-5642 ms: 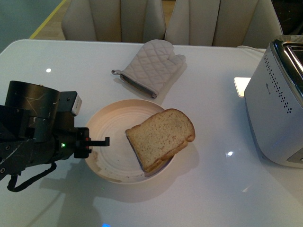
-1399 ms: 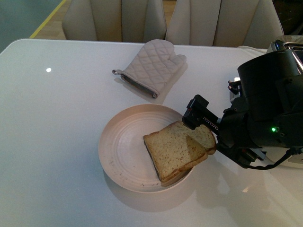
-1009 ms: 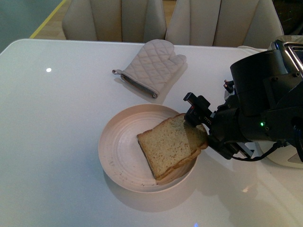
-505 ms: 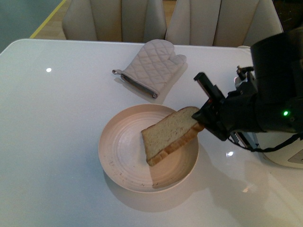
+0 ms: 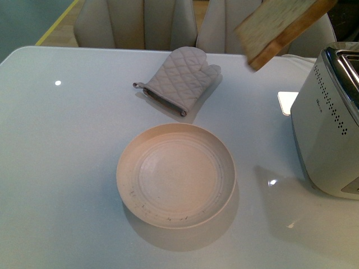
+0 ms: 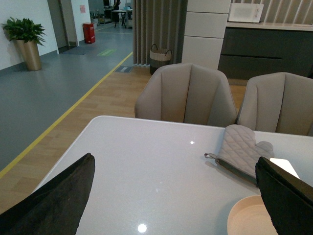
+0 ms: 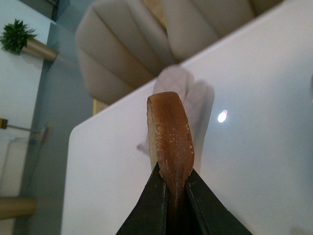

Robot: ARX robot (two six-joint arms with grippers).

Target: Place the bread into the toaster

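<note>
The bread [image 5: 280, 25], a thick tan slice with brown crust, hangs high at the top of the front view, up and left of the toaster [image 5: 328, 129]. Its holder is out of that view. In the right wrist view my right gripper [image 7: 172, 188] is shut on the bread [image 7: 169, 134], seen crust-edge on between the two black fingers. The white-grey toaster stands at the table's right edge, with dot holes on its side and a chrome top. My left gripper [image 6: 176, 196] is open, its dark fingers wide apart above the table, nothing between them.
An empty cream plate [image 5: 132, 190] sits in the middle of the white table. A quilted beige oven mitt [image 5: 179, 81] lies behind it. Padded chairs [image 5: 134, 22] stand along the far edge. The plate's rim [image 6: 234, 215] and the mitt [image 6: 239, 152] also show in the left wrist view.
The right gripper has lifted the bread off the plate, up and to the right, and the arm has left the front view. The plate is now empty.
</note>
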